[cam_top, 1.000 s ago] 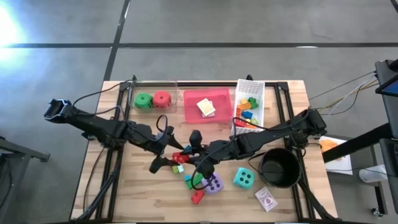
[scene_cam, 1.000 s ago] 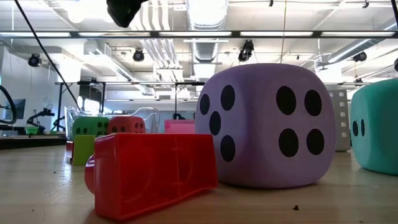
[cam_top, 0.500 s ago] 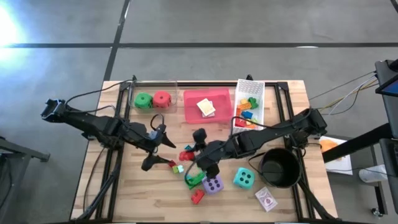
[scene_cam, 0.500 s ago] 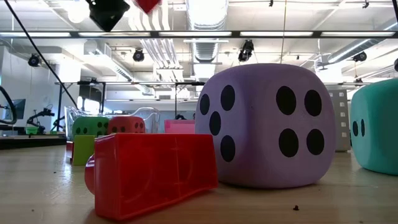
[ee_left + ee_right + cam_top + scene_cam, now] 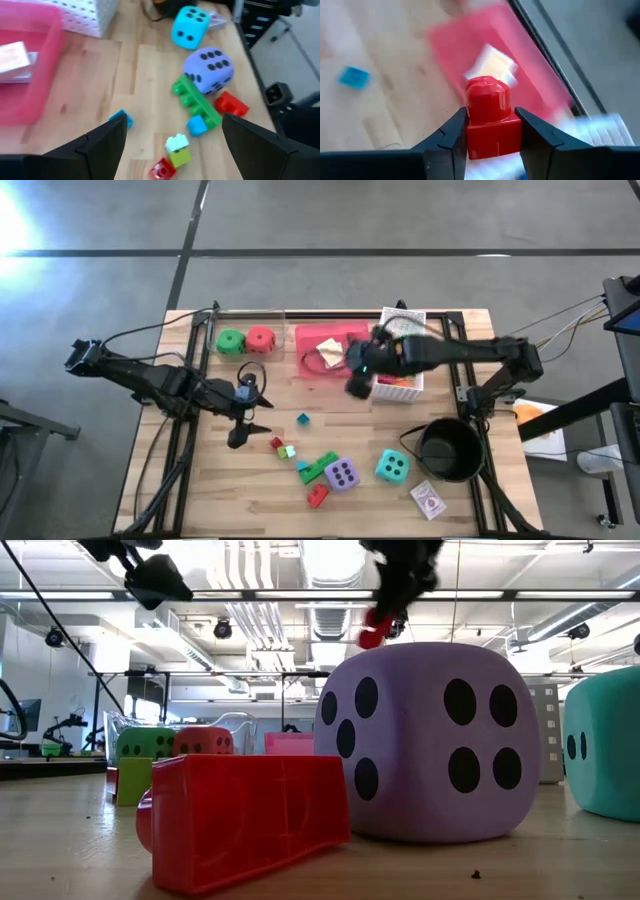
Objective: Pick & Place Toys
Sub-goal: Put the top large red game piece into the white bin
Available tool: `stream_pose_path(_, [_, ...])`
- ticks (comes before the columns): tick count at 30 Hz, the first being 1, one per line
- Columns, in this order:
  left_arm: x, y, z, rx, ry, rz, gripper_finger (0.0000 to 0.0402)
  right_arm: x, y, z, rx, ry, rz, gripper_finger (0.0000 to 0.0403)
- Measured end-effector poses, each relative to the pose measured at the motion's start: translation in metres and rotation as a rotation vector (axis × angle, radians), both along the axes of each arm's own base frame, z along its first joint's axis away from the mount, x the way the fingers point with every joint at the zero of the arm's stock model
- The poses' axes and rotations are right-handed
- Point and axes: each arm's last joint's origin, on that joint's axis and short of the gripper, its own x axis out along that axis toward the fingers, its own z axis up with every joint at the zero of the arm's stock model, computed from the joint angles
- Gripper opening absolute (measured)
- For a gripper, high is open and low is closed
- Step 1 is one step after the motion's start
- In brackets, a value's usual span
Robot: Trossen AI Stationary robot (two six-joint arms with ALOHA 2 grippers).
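Now my right tool (image 5: 490, 145) clenches a small red plastic brick (image 5: 490, 117); white mesh basket (image 5: 405, 330) lies just beside it, left tool (image 5: 172, 145) released.

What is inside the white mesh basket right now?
The white mesh basket holds coloured bricks: orange and red show. The right gripper and its arm cover the basket's middle, so anything there is hidden.
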Motion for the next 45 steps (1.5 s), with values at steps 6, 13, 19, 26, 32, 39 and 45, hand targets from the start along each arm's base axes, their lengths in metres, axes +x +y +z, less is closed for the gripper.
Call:
stream_pose_path(6, [-0.004,0.003,-0.003,0.053,0.040,0.060,0.0329,-0.038,-0.047,0.006,0.070,0.092,-0.277,0.0126])
stream_pose_path(13, [-0.005,0.004,-0.004,0.056,0.054,0.070,0.0329,-0.074,-0.102,-0.013,0.172,0.171,-0.518,0.0126])
stream_pose_path(19, [-0.006,0.004,-0.005,0.058,0.057,0.070,0.0329,-0.090,-0.122,-0.047,0.225,0.253,-0.576,0.0126])
stream_pose_path(26, [-0.006,0.004,-0.005,0.058,0.057,0.070,0.0329,-0.088,-0.120,-0.077,0.302,0.254,-0.474,0.0126])
stream_pose_path(32, [-0.006,0.004,-0.004,0.058,0.056,0.070,0.0329,-0.094,-0.117,-0.096,0.323,0.303,-0.482,0.0126])
stream_pose_path(39, [-0.005,0.005,-0.004,0.077,0.048,0.096,0.0329,-0.094,-0.114,-0.115,0.369,0.267,-0.464,0.0126])
stream_pose_path(45, [-0.005,0.005,-0.004,0.080,0.047,0.099,0.0329,-0.095,-0.113,-0.119,0.360,0.267,-0.463,0.0126])
